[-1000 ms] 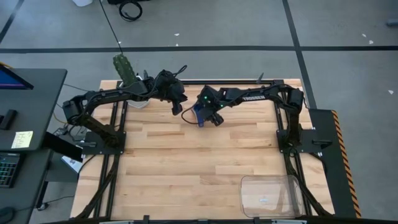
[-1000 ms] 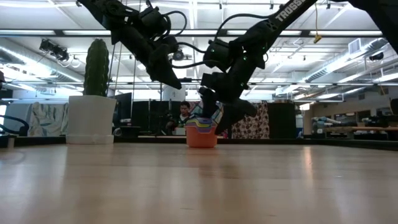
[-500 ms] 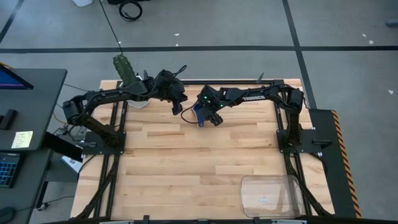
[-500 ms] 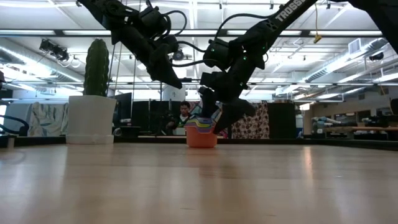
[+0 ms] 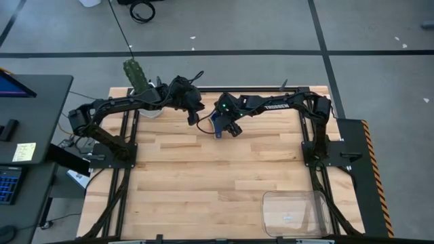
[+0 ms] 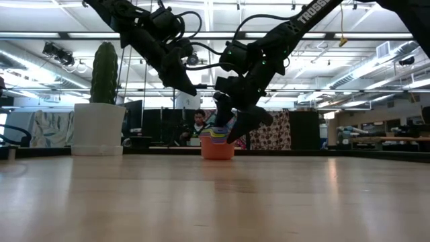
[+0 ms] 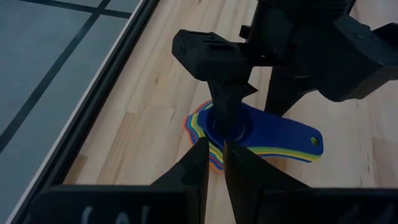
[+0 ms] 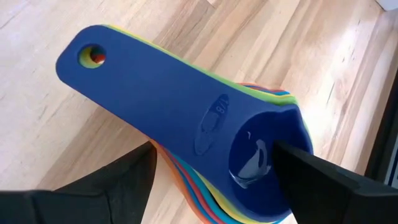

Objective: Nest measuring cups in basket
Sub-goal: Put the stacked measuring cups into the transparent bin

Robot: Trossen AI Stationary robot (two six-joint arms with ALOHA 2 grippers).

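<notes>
The measuring cups [image 8: 186, 118] stand nested in one stack [image 6: 217, 144] on the table's far middle, orange at the bottom and dark blue on top, handles fanned out together [image 7: 292, 140]. My right gripper [image 5: 224, 127] is open and slants down over the stack, with one finger in the top cup's bowl and the other outside the stack. My left gripper [image 7: 216, 155] hangs above and to the left of the stack [image 5: 215, 120]; its fingers are nearly together and hold nothing. The basket [image 5: 266, 203], a clear tub, stands at the table's near right corner. My right gripper has one finger [image 8: 311, 174] down inside the bowl of the top dark blue cup [image 8: 249, 155] and the other finger [image 8: 106, 186] outside the stack's wall. It comes slanting down from the right. Whether either finger touches the cups I cannot tell. The stack stands on the table.
A white pot with a green cactus [image 5: 139, 85] stands at the far left corner, just behind my left arm. The wide wooden middle and near part of the table [image 5: 203, 183] lies between the stack and the basket. A person [image 6: 198, 124] sits in the room beyond.
</notes>
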